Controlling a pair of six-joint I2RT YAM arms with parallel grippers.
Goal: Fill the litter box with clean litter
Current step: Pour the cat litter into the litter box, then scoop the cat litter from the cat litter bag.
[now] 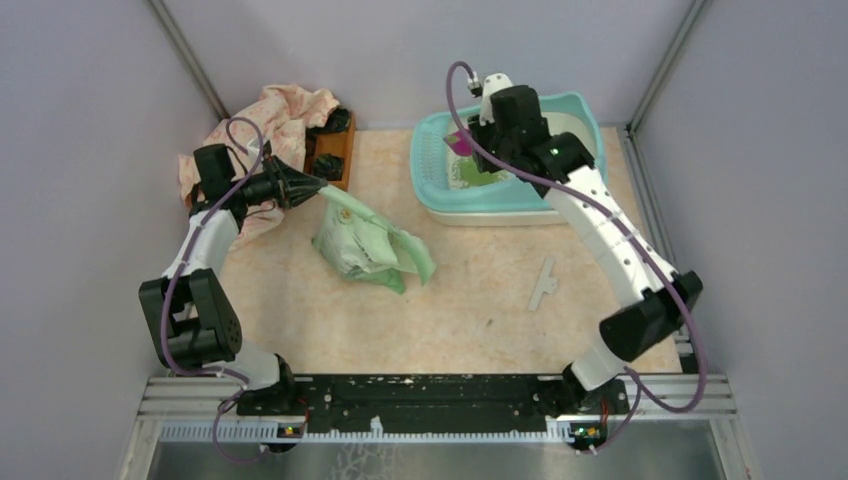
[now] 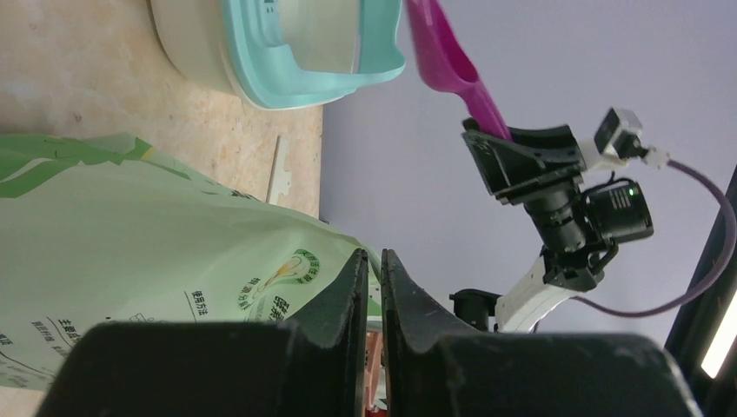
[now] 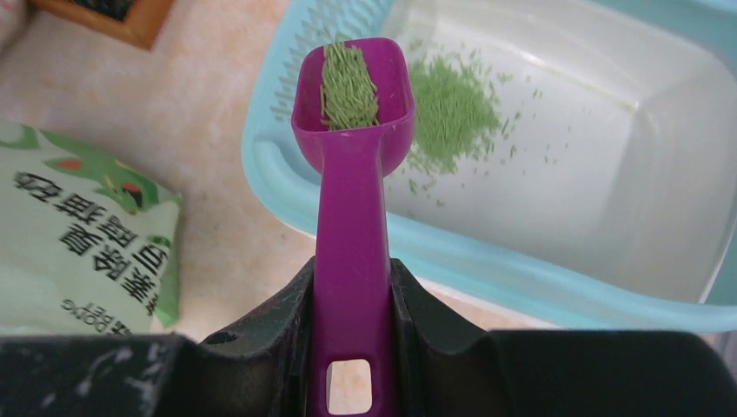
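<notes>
The right jaws clamp the flat handle of a purple scoop [image 3: 352,200], one black finger on each side. The scoop's bowl juts out ahead of them, over the near teal rim of the litter box [image 3: 487,269]. A strip of clean litter [image 3: 349,87] lies in the bowl: thin, short green grains, like cut grass. More of the same grains form a loose low heap [image 3: 452,109] on the floor of the box, just beyond the bowl and to its right in the wrist view, with stray grains scattered around it.

The box is smooth moulded plastic, a rounded rectangle with a cream-white basin and a slotted teal ledge at the end nearest the scoop. It sits at the far right of the desk [image 1: 480,300], which has a pale, mottled, stone-like surface.

The left jaws stand narrow, with only a thin slit between them, pinching the top edge of a pale green bag [image 1: 365,245]. The bag is glossy crinkled film with printed text. It slumps on the desk left of the box and well apart from it.
</notes>
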